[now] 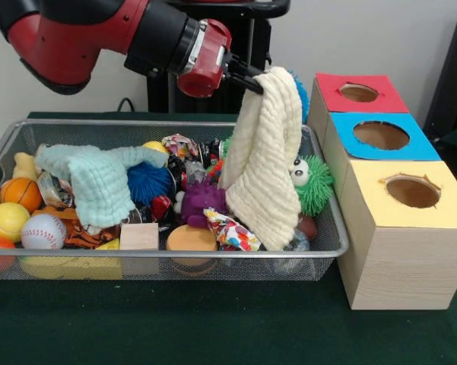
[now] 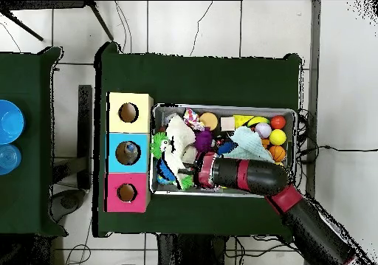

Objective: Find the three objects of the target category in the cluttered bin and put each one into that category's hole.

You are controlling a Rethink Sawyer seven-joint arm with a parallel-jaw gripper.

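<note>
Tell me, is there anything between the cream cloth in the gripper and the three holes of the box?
Yes, the green fuzzy toy with googly eyes and the bin's wall. The gripper holds the cream cloth lifted, its lower end hanging in the wire bin. The box stands just beyond the bin's wall, its red, blue and yellow holes open on top.

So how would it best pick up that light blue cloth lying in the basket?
Probably from straight above, pinching the raised fold near the middle of the light blue cloth. It lies draped loosely over toys in the wire basket, so its humped top is exposed, while its edges tuck between balls.
</note>
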